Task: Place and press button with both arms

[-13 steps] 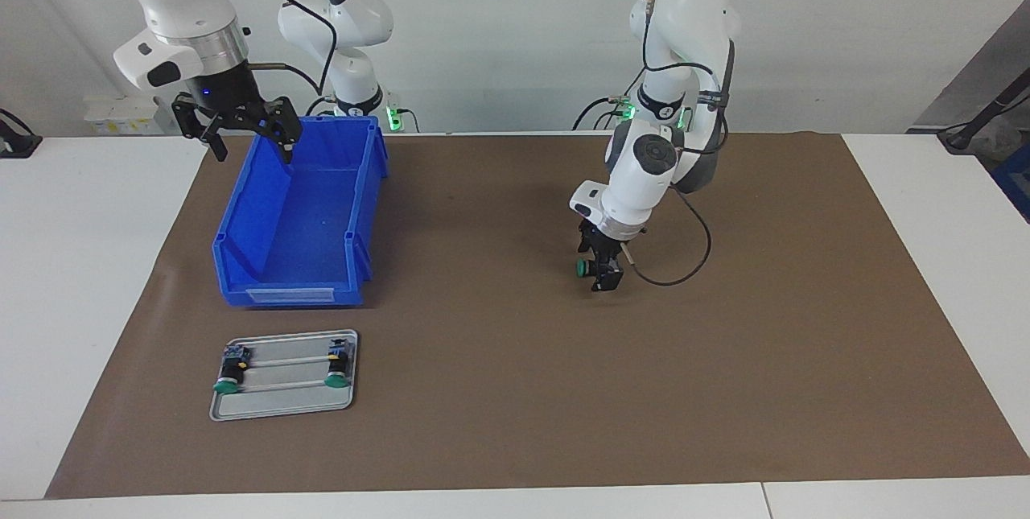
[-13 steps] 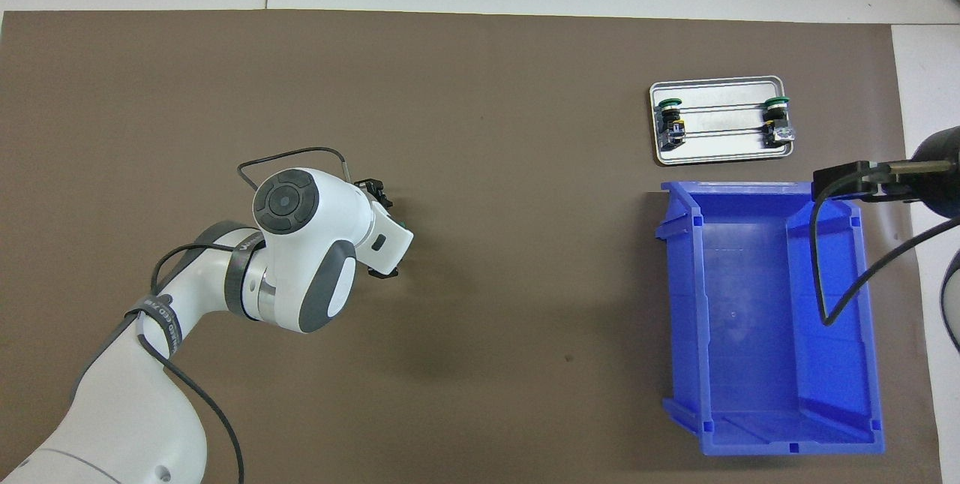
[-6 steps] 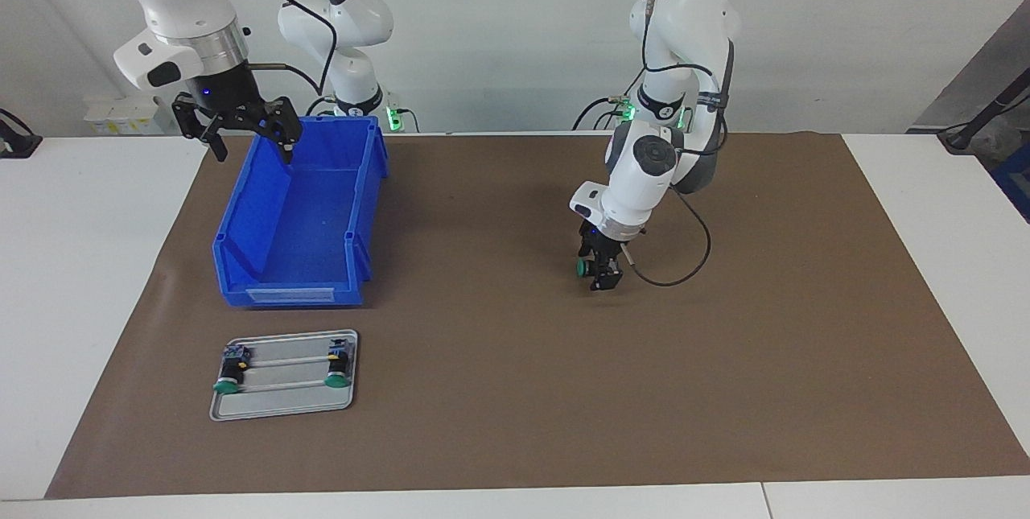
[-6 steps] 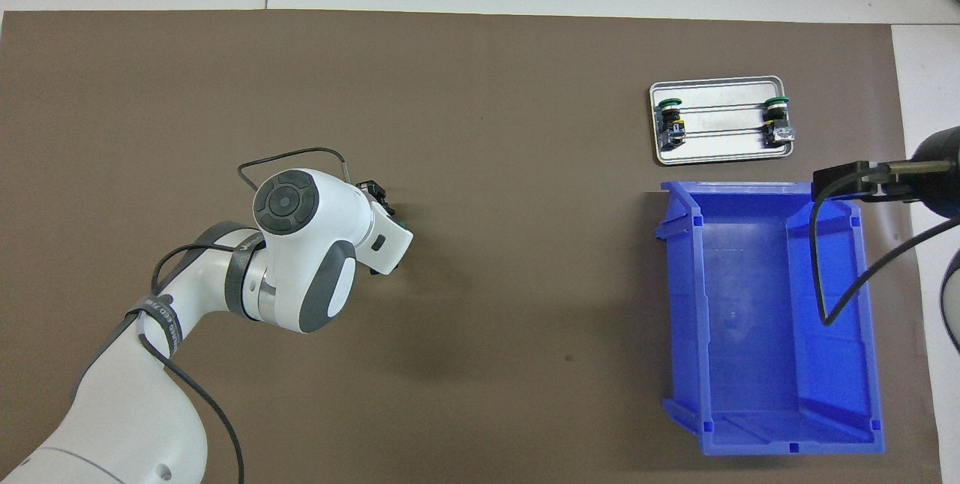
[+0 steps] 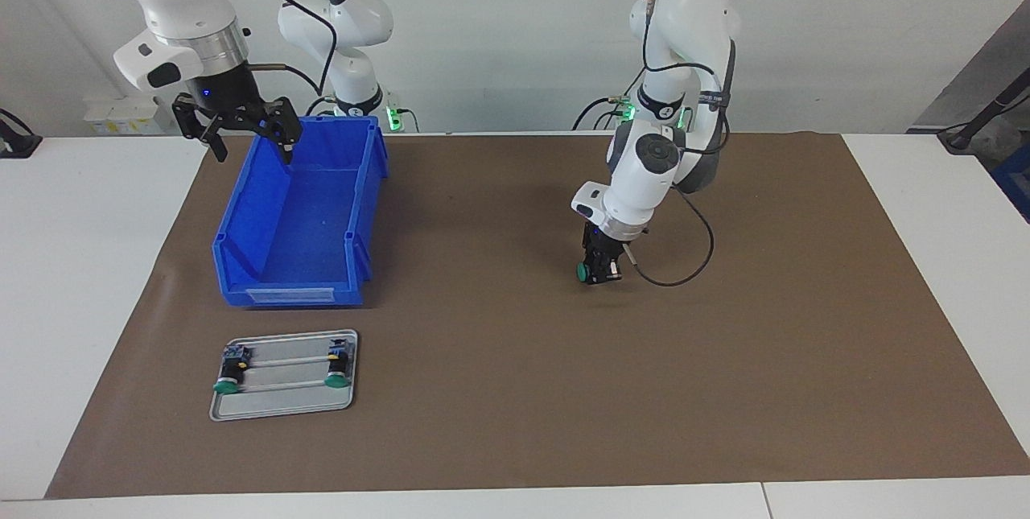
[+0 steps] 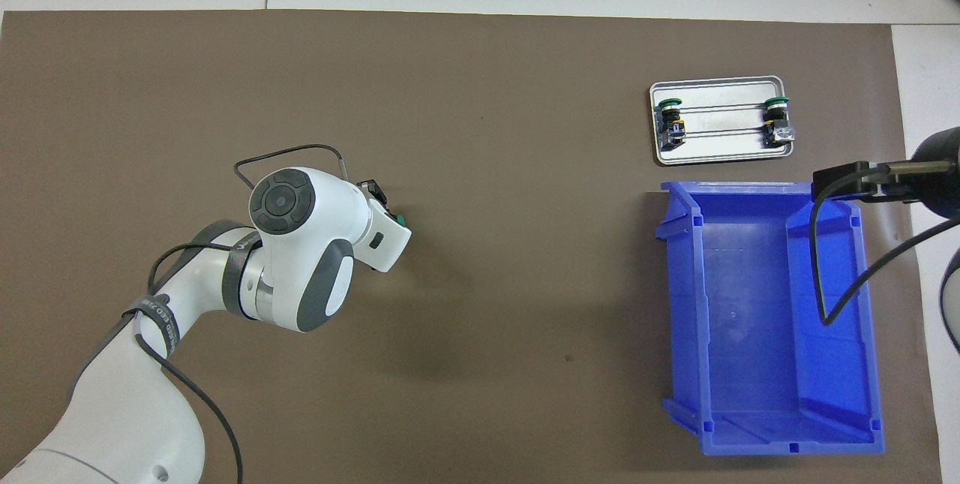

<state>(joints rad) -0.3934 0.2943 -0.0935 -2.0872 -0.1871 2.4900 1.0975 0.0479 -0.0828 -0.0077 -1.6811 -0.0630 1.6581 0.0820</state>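
Note:
A button with a green cap lies on its side on the brown mat, in the middle of the table toward the left arm's end. My left gripper reaches down to the mat, shut on its black body, the cap sticking out sideways. In the overhead view the white wrist hides most of this; only the green cap peeks out. My right gripper hangs open and holds nothing, over the blue bin's edge farthest from the robots.
A small metal tray sits farther from the robots than the bin and holds two more green-capped buttons, one at each end. The left arm's black cable loops down over the mat beside the gripper.
The left gripper's fingers have closed in from wide open onto the button. The right arm has not moved.

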